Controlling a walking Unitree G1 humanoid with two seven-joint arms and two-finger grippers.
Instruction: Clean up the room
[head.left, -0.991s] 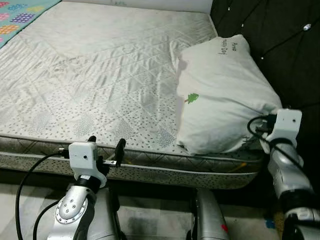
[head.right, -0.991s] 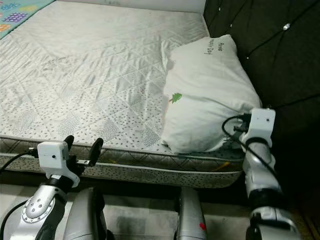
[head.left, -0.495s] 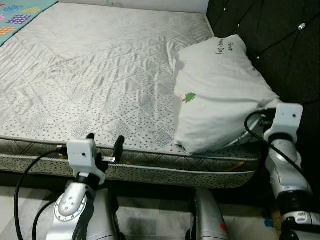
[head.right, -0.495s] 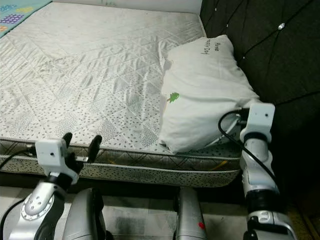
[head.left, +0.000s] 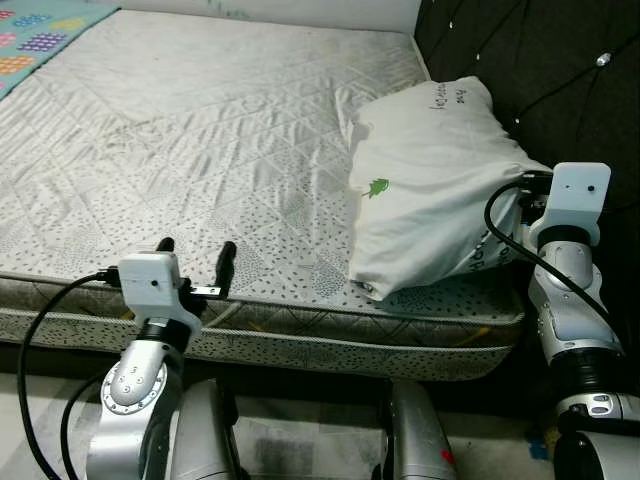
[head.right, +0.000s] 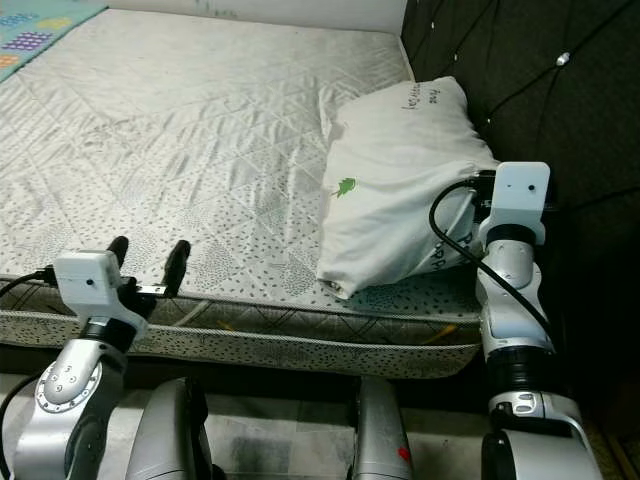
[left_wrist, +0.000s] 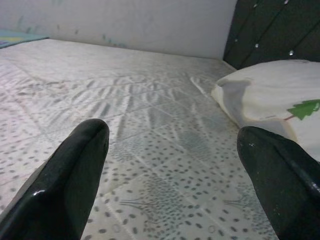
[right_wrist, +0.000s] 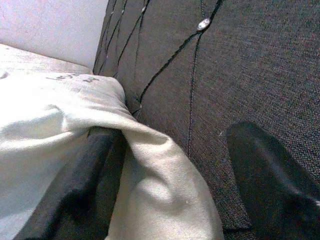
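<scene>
Left eye view: pillow (head.left: 440, 180), centre right on mattress (head.left: 200, 150), now sits higher against headboard (head.left: 540, 70) than a second ago.

Right eye view: left gripper (head.right: 147, 262), lower left, released, empty.

Right wrist view: right gripper (right_wrist: 170, 175) parted, one finger beneath the pillow's corner; repositioning seems underway.

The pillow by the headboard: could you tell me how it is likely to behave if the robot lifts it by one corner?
The pillow looks soft and floppy: its cover creases and folds around the right gripper, so it would probably sag. It looks puffy, so it is likely light for its size. Its loose cloth may slip, since the spread fingers have only a fold between them.
</scene>
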